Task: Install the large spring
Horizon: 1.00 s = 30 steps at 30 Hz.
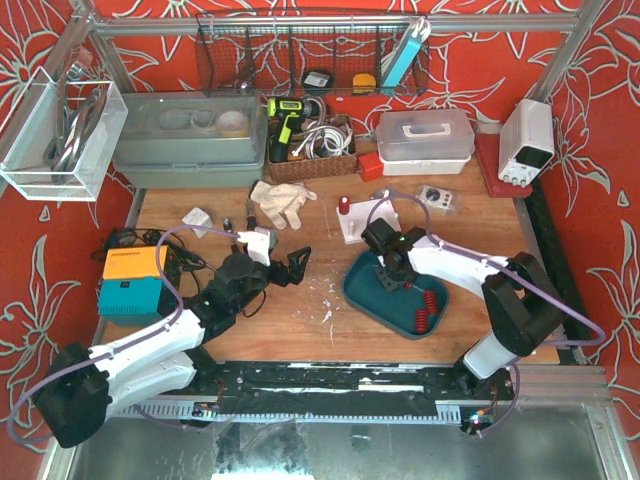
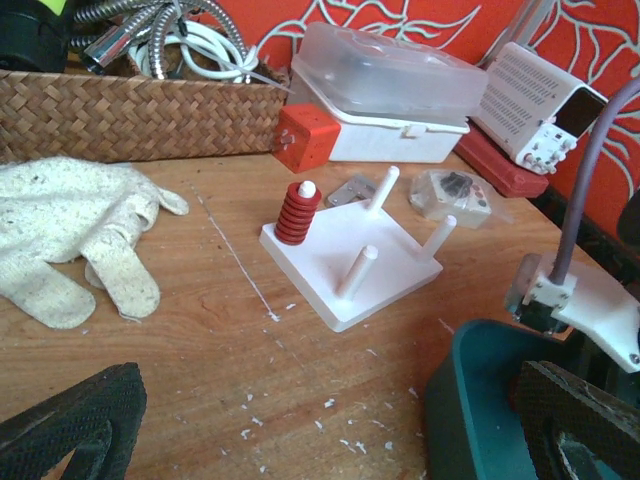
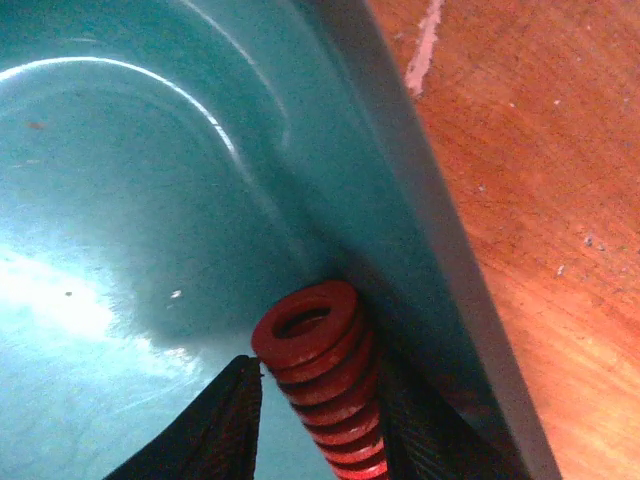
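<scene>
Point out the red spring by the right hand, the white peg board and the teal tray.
spring [image 3: 330, 392]: right wrist view, on its coils.
peg board [image 2: 322, 262]: left wrist view, on the bare base plate.
tray [image 1: 383, 309]: top view, on its bare floor.

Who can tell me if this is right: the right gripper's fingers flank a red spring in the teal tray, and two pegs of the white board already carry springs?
Not quite: only one peg of the white board carries a spring, as the left wrist view shows. The rest holds.
</scene>
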Available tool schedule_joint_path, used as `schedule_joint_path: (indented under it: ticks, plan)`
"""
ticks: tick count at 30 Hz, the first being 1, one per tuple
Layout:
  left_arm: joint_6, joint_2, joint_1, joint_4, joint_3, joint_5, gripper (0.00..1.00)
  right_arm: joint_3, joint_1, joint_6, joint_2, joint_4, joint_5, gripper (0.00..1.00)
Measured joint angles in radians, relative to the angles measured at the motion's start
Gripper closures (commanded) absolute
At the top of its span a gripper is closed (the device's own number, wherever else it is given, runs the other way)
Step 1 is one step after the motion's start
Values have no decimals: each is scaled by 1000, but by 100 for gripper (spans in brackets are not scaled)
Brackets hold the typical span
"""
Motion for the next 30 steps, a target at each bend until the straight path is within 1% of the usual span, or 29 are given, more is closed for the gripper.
schedule_joint_path:
  ticks: [10, 14, 16, 24, 30]
  plan:
    - [1, 12, -1, 6, 0, -13, 0, 25, 0, 1, 90, -9, 13, 60]
    - [1, 18, -1, 7, 0, -17, 0, 36, 0, 1, 114, -15, 12, 61]
    - [1, 19, -1, 7, 0, -19, 0, 42, 1, 0, 124, -18, 11, 65]
    - [0, 28, -1, 8, -1, -32, 0, 53, 0, -5, 130, -16, 3, 88]
    - [-11, 25, -1, 34, -42, -29, 0, 46, 0, 7, 53, 18, -19, 100]
